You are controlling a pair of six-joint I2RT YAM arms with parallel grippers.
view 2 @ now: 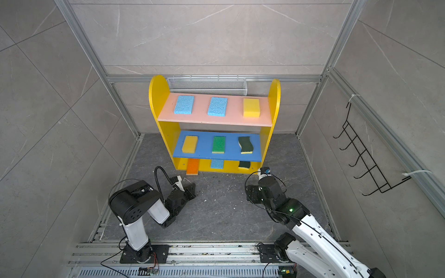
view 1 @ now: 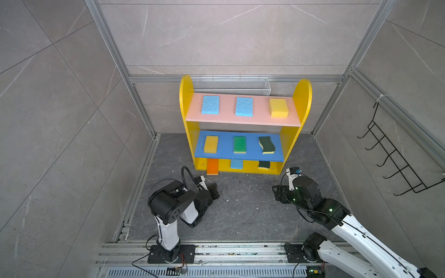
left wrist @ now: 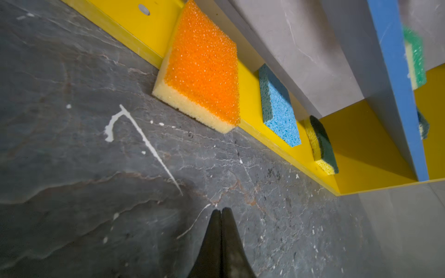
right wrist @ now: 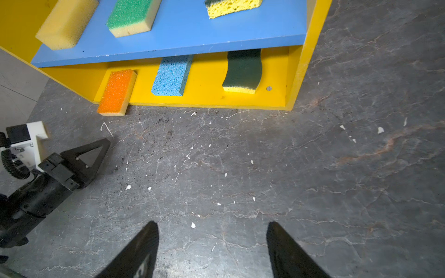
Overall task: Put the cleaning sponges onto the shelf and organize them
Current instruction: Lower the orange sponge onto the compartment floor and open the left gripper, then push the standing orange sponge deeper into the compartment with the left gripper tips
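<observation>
The shelf (view 1: 186, 96) holds the cleaning sponges. Two light blue sponges (view 1: 210, 104) and a yellow one (view 1: 278, 107) lie on the pink board. On the blue board are a yellow, a green (view 1: 239, 144) and a wavy dark-green sponge (view 1: 266, 145). The yellow base carries an orange sponge (left wrist: 204, 72) that overhangs the front edge onto the floor, plus a light blue (right wrist: 172, 77) and a dark-green one (right wrist: 243, 72). My left gripper (left wrist: 221, 209) is shut and empty, low over the floor before the orange sponge. My right gripper (right wrist: 212, 225) is open and empty before the shelf's right end.
A white wire mesh basket (view 1: 231, 85) hangs behind the shelf. A black wire hook rack (view 1: 395, 154) is on the right wall. Aluminium frame posts stand at the corners and a rail (view 1: 240, 250) crosses the front. White specks dot the dark stone floor (view 1: 243, 211).
</observation>
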